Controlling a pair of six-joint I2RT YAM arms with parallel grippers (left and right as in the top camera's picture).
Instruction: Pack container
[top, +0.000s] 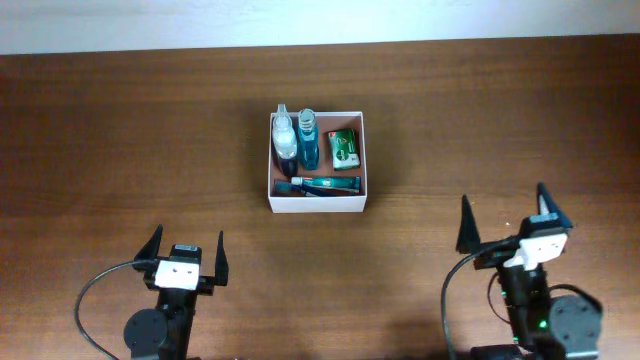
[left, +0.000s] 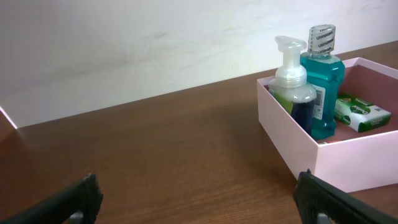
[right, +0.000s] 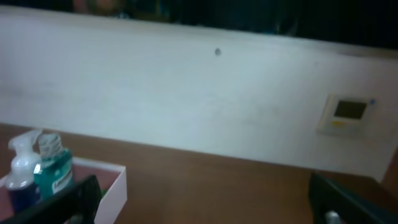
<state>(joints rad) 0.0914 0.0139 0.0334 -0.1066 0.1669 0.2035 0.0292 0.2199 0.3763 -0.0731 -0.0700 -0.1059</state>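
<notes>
The container (top: 318, 206), a white square box with a pinkish inside, sits mid-table. It holds a clear pump bottle (top: 285, 137), a teal mouthwash bottle (top: 308, 138), a green packet (top: 345, 148) and a teal tube (top: 325, 185). It also shows in the left wrist view (left: 292, 140) and the right wrist view (right: 115, 186). My left gripper (top: 186, 256) is open and empty near the front left edge. My right gripper (top: 505, 218) is open and empty at the front right. Both are well apart from the container.
A brown wooden table (top: 130, 140) ends at a white wall (top: 300, 20) behind. A wall panel (right: 347, 113) shows in the right wrist view.
</notes>
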